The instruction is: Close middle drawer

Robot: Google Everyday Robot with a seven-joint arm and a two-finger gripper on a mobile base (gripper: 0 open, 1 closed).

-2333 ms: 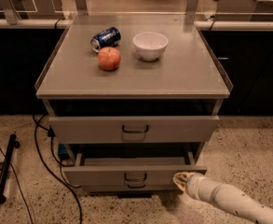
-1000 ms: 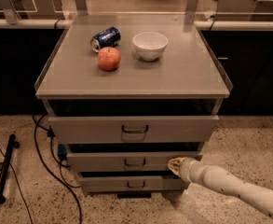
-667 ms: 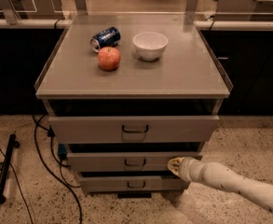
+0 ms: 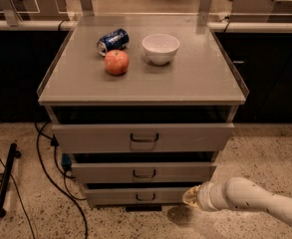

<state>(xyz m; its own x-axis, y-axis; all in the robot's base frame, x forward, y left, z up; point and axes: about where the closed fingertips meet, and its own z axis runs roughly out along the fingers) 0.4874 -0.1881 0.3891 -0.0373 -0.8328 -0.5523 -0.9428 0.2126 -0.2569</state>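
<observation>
The middle drawer is the second of three grey fronts on the metal cabinet, with a small dark loop handle. Its front sits pushed in, set back under the top drawer, which sticks out a little. The bottom drawer lies just below. My gripper is on the end of a white arm that comes in from the lower right. It is low, by the right end of the bottom drawer front, below and just left of the middle drawer's right end.
On the cabinet top stand a red apple, a blue can on its side and a white bowl. Black cables and a black stand leg lie on the floor at the left.
The middle drawer, far out 2.3 s ago, has been pushed in. Since then my gripper has drawn back from the middle drawer's right front to beside the bottom drawer.
</observation>
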